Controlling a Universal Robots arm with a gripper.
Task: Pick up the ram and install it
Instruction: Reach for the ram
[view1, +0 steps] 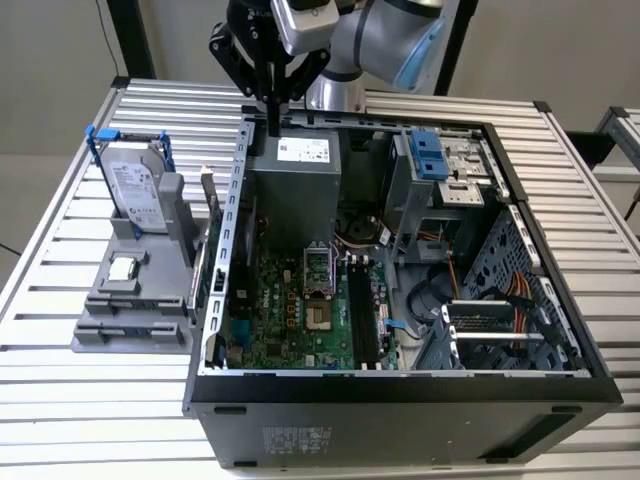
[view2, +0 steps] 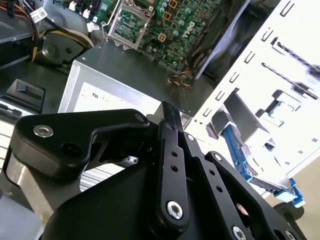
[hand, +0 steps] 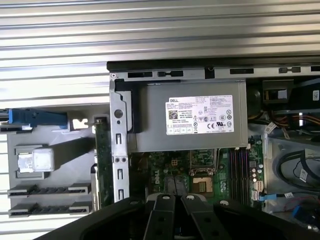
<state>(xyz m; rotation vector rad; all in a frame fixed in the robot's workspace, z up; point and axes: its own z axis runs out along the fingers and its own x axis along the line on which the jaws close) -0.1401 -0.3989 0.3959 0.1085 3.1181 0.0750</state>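
Observation:
The ram (view1: 208, 205) stands on its edge between the grey holder (view1: 130, 320) and the case's left wall, a thin board (hand: 102, 160) seen edge-on in the first wrist view. My gripper (view1: 272, 122) hangs above the case's rear left corner, over the back of the power supply (view1: 295, 185). Its black fingers (view2: 167, 114) are shut together with nothing between them. The gripper (hand: 175, 201) is up and apart from the ram. Dark memory slots (view1: 360, 315) run along the motherboard (view1: 290, 315) to the right of the processor socket.
The open computer case (view1: 400, 385) lies on a slatted metal table (view1: 60, 400). A silver hard drive (view1: 135, 190) with a blue bracket and a small square processor chip (view1: 123, 267) sit in the grey holder. Drive bays and cables fill the case's right side.

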